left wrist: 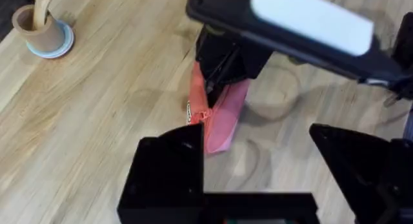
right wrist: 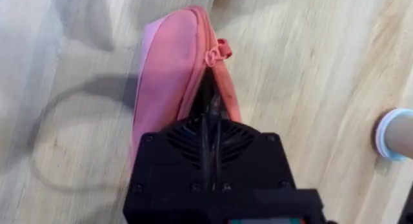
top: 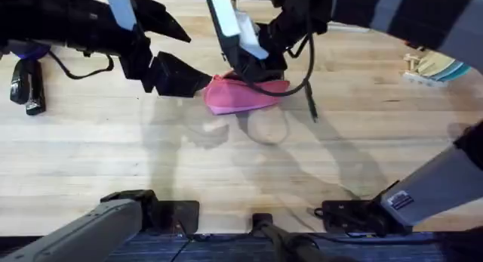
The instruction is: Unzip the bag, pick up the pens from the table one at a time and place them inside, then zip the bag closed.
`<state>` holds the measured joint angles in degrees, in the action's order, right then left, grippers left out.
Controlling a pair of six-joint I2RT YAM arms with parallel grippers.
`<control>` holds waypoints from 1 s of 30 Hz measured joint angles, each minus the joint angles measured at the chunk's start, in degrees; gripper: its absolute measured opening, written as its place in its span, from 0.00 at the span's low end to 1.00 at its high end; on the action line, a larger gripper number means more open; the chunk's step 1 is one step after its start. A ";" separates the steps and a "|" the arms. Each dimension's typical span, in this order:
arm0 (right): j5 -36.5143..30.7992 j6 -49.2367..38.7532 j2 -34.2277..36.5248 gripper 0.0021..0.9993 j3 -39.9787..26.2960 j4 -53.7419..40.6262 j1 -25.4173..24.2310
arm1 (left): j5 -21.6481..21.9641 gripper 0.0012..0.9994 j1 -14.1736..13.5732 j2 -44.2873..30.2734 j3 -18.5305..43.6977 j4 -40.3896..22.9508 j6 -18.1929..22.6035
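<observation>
Left hand (top: 198,82) sits at the pink pouch's (top: 238,98) left end on the counter (top: 113,156), fingers apart in its wrist view with the pouch just ahead between them, long axis pointing away. Right hand (right wrist: 211,114) is right over the pouch, fingers together and poking into the part-open zipper mouth near the pull tab (right wrist: 219,51); what they clamp is hidden. One dark pen (top: 310,105) lies just right of the pouch, nearest the right arm.

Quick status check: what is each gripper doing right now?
Left gripper: open, fingers apart, holding nothing, beside the pink pouch.
Right gripper: shut, fingers together at the pouch's open zipper; any held object cannot be told.
</observation>
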<state>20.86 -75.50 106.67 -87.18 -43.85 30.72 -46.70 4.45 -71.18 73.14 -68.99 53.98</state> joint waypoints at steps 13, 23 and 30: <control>0.00 0.07 2.31 0.10 0.00 -0.66 0.79 | 0.00 0.99 0.00 0.00 0.00 -0.02 0.00; -0.07 0.09 2.29 1.00 0.00 -1.16 0.76 | 0.00 0.99 0.00 0.00 0.00 0.00 0.00; -0.07 2.55 2.27 1.00 0.00 -1.23 0.76 | 0.02 0.99 0.00 0.00 0.00 0.00 0.00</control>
<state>20.80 -72.95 108.94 -87.18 -45.08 31.48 -46.68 4.45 -71.18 73.14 -68.99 53.98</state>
